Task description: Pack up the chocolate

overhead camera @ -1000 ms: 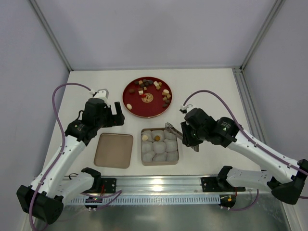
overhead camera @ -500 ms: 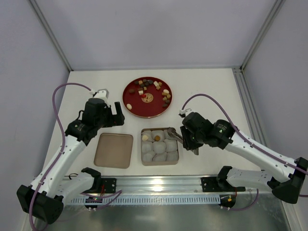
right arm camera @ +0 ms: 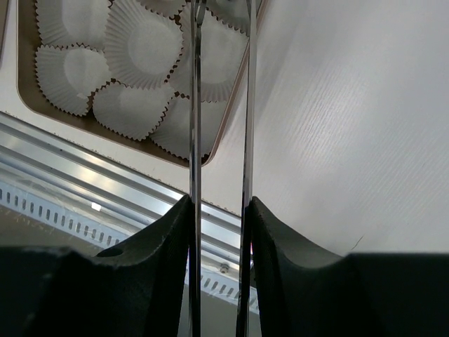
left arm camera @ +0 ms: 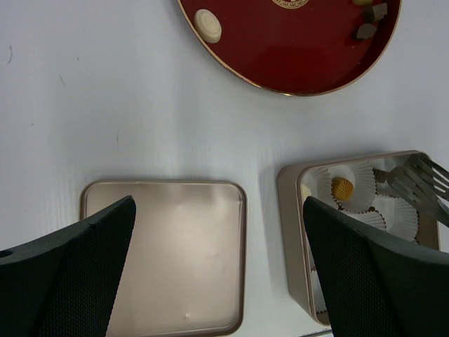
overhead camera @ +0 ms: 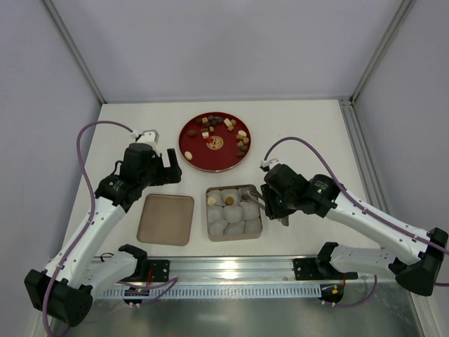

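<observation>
The chocolate [overhead camera: 223, 128] lies as several brown, tan and cream pieces on a red plate [overhead camera: 188, 151]. A cream piece [overhead camera: 211, 201] and a tan piece [left arm camera: 342, 187] sit in paper cups in the square tin [overhead camera: 208, 226]. My right gripper [overhead camera: 276, 203] is partly open around metal tongs [right arm camera: 195, 105], whose two arms run between its fingers. The tongs' tips [left arm camera: 414, 179] reach over the tin's far right cups. My left gripper [left arm camera: 219, 203] hangs open above the table between the lid and the plate, holding nothing.
A flat tan lid [overhead camera: 165, 219] lies left of the tin. White paper cups [right arm camera: 144, 45] fill the tin. An aluminium rail [overhead camera: 231, 265] runs along the near table edge. Grey walls enclose the table on three sides.
My right arm has lowered the tongs' tips a little over the tin's far right cups. The left arm has not moved.
</observation>
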`<action>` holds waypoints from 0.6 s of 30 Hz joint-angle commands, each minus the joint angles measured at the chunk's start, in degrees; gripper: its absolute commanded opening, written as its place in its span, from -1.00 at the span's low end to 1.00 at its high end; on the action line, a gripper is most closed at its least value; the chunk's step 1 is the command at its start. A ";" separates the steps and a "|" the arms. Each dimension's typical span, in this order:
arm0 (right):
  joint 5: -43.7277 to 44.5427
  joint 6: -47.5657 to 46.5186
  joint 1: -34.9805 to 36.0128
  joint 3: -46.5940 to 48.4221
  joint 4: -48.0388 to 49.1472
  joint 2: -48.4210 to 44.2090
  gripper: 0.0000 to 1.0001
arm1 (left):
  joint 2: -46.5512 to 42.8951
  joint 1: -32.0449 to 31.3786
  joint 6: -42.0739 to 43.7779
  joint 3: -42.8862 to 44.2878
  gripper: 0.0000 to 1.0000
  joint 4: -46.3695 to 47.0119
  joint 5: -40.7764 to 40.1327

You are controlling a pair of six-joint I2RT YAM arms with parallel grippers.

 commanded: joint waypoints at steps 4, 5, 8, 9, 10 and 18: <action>0.98 0.14 0.38 2.25 1.61 -0.65 -0.21 | 0.06 0.25 -0.38 1.30 0.99 0.63 -0.19; 0.80 -0.21 0.38 2.87 1.52 -0.82 -0.21 | 0.06 0.25 -0.29 1.30 0.99 0.63 -0.02; 1.06 -1.17 0.38 6.03 0.91 -0.83 -0.21 | 0.15 0.25 -0.38 1.39 0.99 0.54 -0.11; 1.15 -2.14 0.29 7.00 0.56 -0.39 -0.21 | 0.06 0.25 -0.29 1.31 0.99 0.54 -0.11; 1.24 -2.67 0.20 8.92 0.38 0.57 -0.20 | 0.15 0.25 -0.29 1.39 0.99 0.54 -0.02; -3.66 -10.84 -5.93 19.47 5.81 11.20 -0.20 | 0.06 0.25 -0.38 1.39 1.00 0.54 0.07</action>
